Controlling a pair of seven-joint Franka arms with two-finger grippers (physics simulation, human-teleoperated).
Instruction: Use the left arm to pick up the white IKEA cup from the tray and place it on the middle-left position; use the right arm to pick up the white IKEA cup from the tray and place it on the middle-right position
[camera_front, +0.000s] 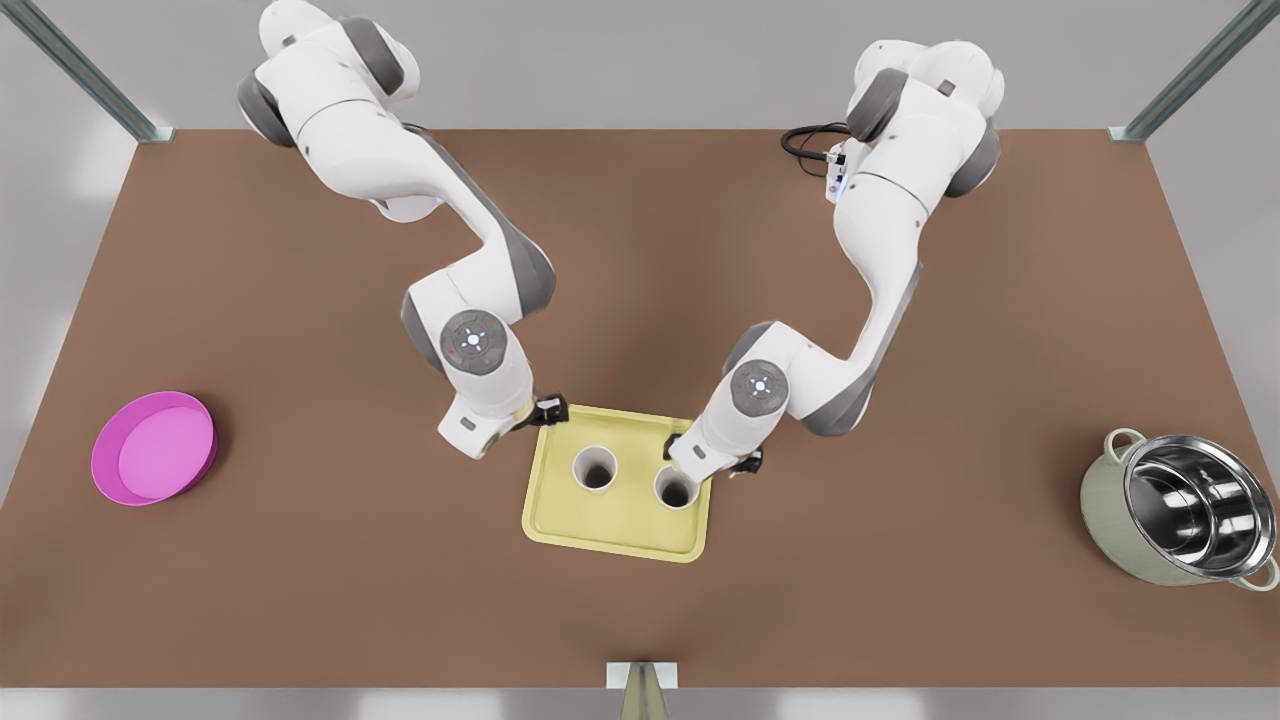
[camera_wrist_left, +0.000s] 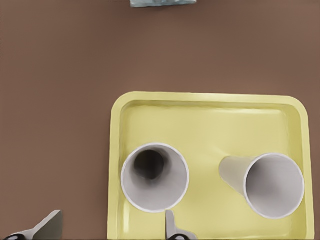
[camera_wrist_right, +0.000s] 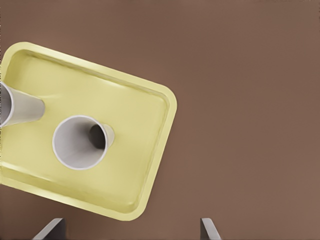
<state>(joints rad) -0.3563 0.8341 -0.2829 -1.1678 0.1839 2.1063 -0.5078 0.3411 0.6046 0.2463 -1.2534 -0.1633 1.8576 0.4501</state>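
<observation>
On my brown bench (camera_front: 300, 560), the pale yellow rimmed tray (camera_front: 620, 530) holds both white cups just under my hands. Left hand (camera_wrist_left: 107, 227) released beside its white cup (camera_wrist_left: 155, 177); right hand (camera_wrist_right: 132, 229) released, off-centre from its white cup (camera_wrist_right: 80, 142). I'd fear tipping either.

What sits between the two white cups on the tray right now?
Nothing: between the left cup and the right cup there is only bare yellow floor of the tray. The left wrist view shows the gap plainly.
</observation>
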